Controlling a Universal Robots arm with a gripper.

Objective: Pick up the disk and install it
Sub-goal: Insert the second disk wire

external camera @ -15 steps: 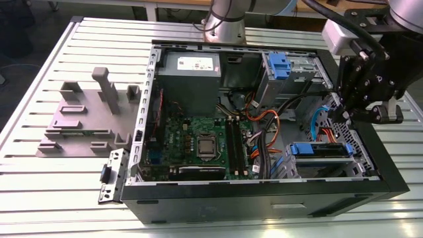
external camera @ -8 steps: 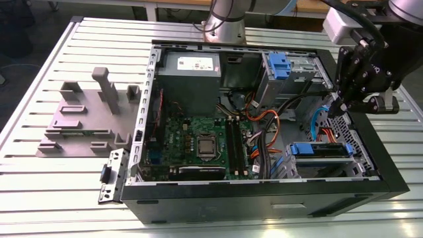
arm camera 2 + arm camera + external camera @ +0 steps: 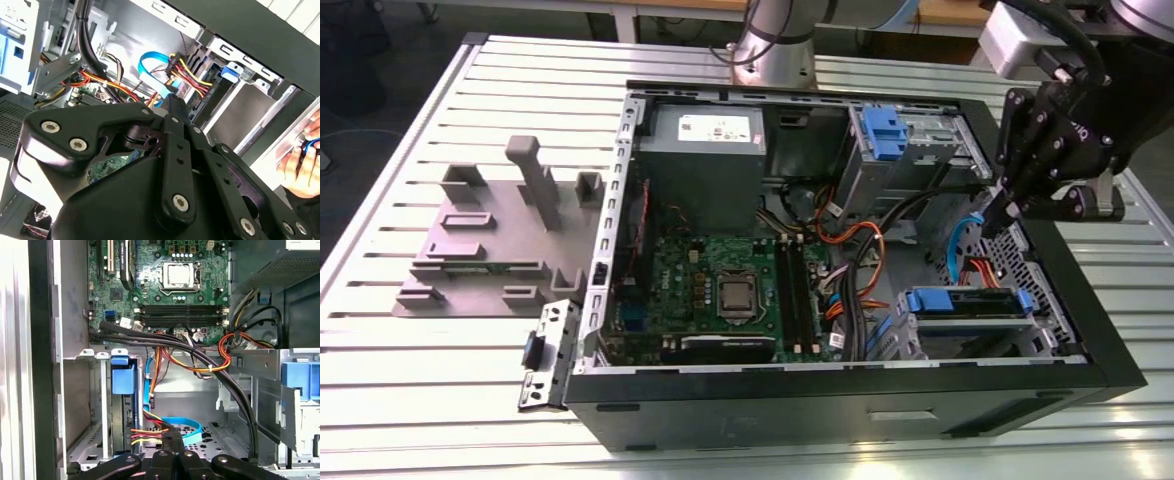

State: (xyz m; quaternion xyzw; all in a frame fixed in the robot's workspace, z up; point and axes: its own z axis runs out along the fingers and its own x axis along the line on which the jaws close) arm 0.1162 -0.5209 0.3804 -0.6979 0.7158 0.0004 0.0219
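Gripper (image 3: 994,222) is hanging clenched on the blue cable over the open computer case (image 3: 1107,340), near the seated disk (image 3: 970,303).

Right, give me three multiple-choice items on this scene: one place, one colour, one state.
1. In the exterior view, the gripper hangs: A over the grey fixture; B at the case's right wall; C at its left wall.
2. The flat cable in the case is: A blue; B green; C white.
3. The case is: A panelled shut; B open; C upside down.
Answers: B, it hangs at the right wall; A, the cable is light blue; B, the motherboard lies exposed.
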